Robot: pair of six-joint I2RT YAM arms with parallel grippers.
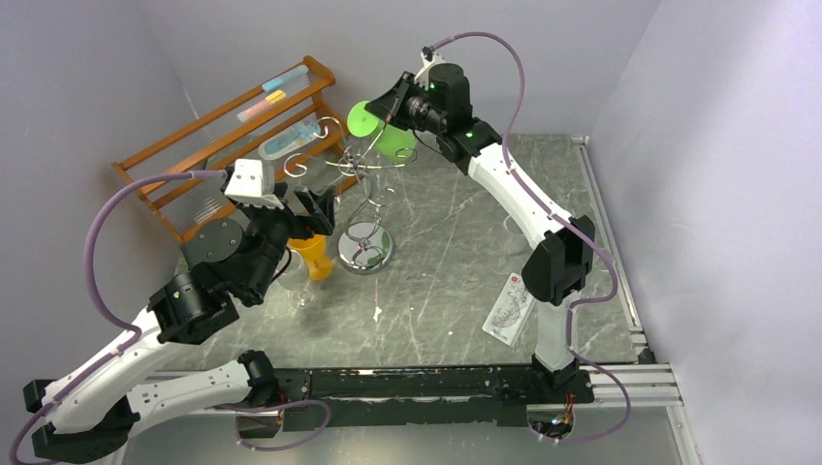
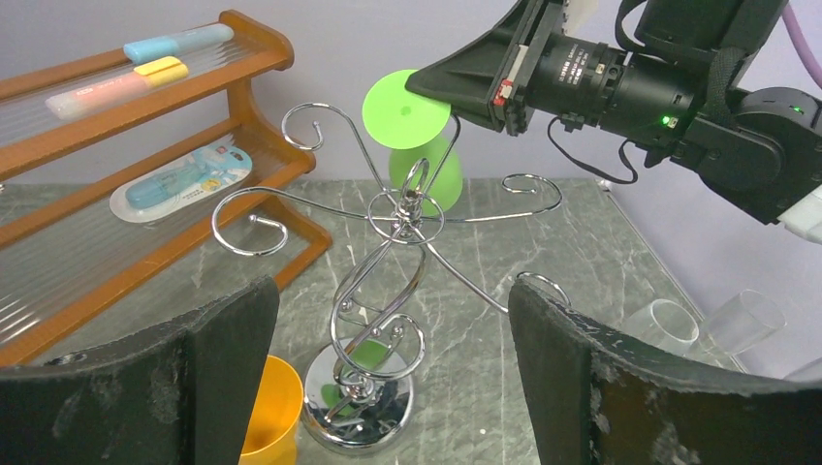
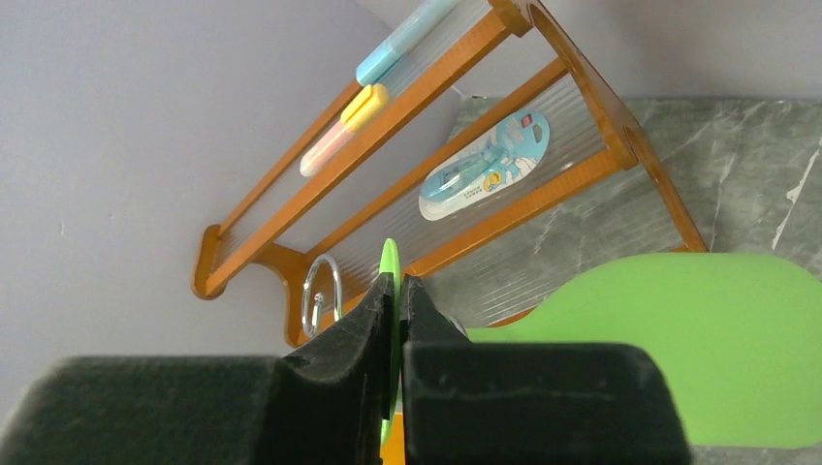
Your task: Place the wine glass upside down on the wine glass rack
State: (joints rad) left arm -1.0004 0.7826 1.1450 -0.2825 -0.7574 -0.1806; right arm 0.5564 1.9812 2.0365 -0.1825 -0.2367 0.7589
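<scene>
The green wine glass (image 1: 395,143) hangs upside down, foot disc up, beside the top of the chrome wire rack (image 1: 363,189). My right gripper (image 1: 388,108) is shut on the edge of the foot disc (image 3: 389,257); the green bowl (image 3: 679,339) fills the lower right of the right wrist view. In the left wrist view the glass (image 2: 426,174) hangs just behind the rack's curled hooks (image 2: 388,223), apparently hooked on none. My left gripper (image 2: 393,295) is open and empty, high above the orange glass.
An orange glass (image 1: 310,257) stands next to the rack's base, under my left gripper (image 1: 315,208). The brown wooden shelf (image 1: 223,145) with pens and a packet is at the back left. Clear glasses (image 2: 669,325) lie at the right. A flat packet (image 1: 509,305) lies near the right arm.
</scene>
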